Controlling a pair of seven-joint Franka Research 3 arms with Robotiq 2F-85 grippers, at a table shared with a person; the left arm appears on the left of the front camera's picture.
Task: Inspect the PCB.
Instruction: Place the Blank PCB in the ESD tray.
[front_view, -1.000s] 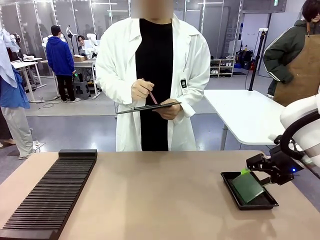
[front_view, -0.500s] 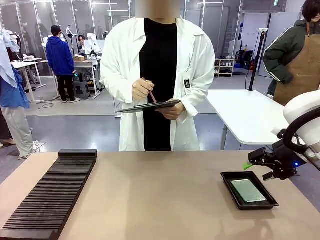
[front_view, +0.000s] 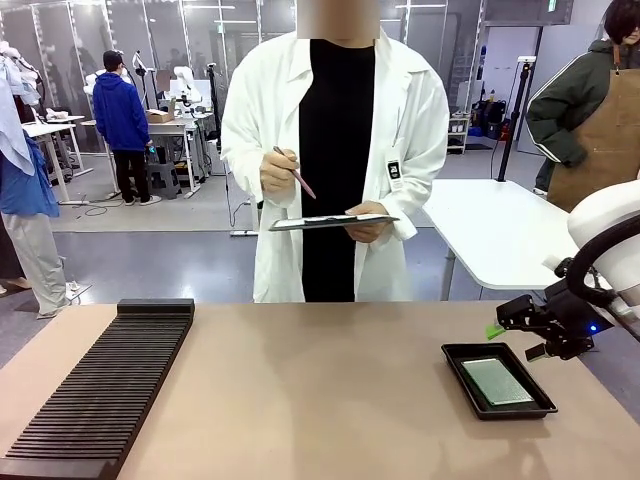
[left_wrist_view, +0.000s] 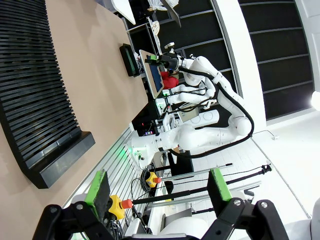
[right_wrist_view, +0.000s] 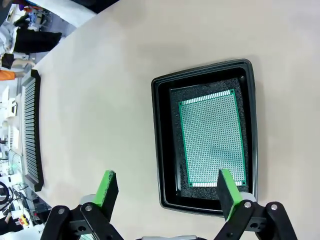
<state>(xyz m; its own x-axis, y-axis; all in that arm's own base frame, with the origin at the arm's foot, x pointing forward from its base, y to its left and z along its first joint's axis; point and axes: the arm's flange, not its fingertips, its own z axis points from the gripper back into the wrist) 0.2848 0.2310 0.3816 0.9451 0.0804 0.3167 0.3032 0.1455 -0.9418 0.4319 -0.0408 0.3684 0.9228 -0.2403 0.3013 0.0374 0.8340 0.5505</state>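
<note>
Green PCB (front_view: 497, 380) lies flat in the black tray (front_view: 455, 361) on the tabletop (front_view: 320, 400) in the front view; the right gripper (front_view: 520, 334) hovers just above, fingers apart. Left wrist view: the left gripper (left_wrist_view: 159, 195) has its fingers spread, holding nothing. Right wrist view: the PCB sits in the tray beyond its parted fingers (right_wrist_view: 106, 190).

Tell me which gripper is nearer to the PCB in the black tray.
The right. The right gripper hovers just above the PCB lying in the tray, jaws open. The left gripper is far off, beyond the slotted rack, also open.
</note>
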